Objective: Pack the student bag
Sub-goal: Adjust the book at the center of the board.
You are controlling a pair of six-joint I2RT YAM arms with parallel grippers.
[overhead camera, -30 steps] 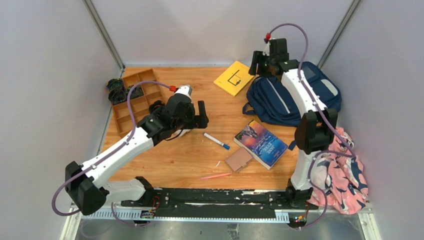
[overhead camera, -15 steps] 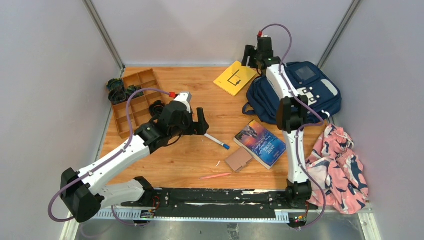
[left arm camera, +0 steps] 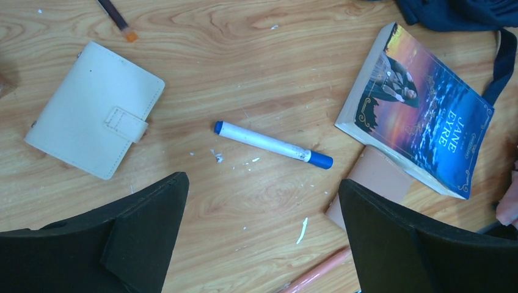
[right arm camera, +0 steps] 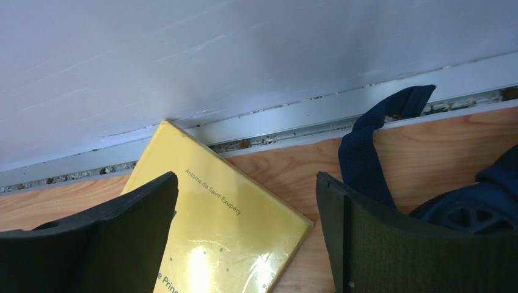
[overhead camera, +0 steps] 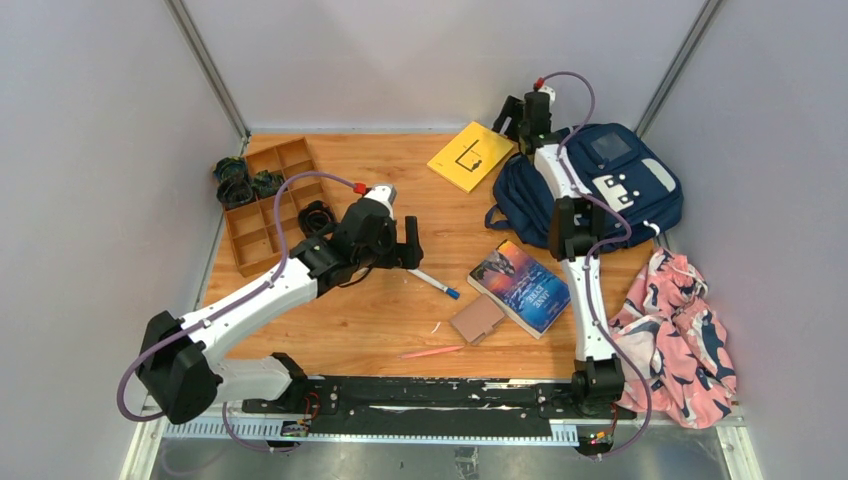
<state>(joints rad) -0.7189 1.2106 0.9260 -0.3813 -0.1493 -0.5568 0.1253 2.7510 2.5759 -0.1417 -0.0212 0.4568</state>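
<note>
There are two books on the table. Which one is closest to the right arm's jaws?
The yellow book, seen right between them in the wrist view; the blue Jane Eyre book lies much farther off.

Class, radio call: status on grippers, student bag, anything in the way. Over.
Left gripper open over marker. Right gripper open over yellow book, beside student bag. Nothing in the way.
</note>
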